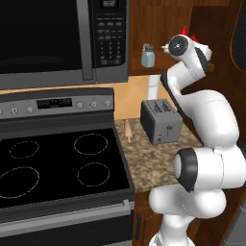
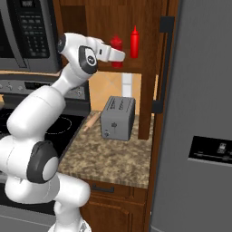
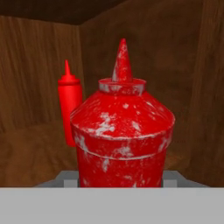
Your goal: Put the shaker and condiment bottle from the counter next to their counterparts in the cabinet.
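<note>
My arm reaches up into the dark wooden cabinet (image 2: 149, 27). The gripper (image 2: 118, 56) is shut on the stubby red condiment bottle (image 3: 122, 131), which stands upright and very close in the hand view. In the right base view the condiment bottle (image 2: 116, 45) is low over the shelf, just left of the slim red bottle (image 2: 134, 41) with the long pointed tip. Behind and to the left in the hand view stands that slim bottle (image 3: 69, 105), apart from the held one. The pale blue-grey shaker (image 1: 148, 56) stands on the cabinet shelf beside the microwave. Whether the held bottle rests on the shelf I cannot tell.
A grey toaster (image 2: 118, 118) sits on the granite counter (image 2: 108, 158) under the cabinet, with a wooden rolling pin (image 1: 128, 130) to its left. The microwave (image 1: 62, 38) hangs over the black stovetop (image 1: 57, 168). A grey fridge (image 2: 204, 113) walls off the right side.
</note>
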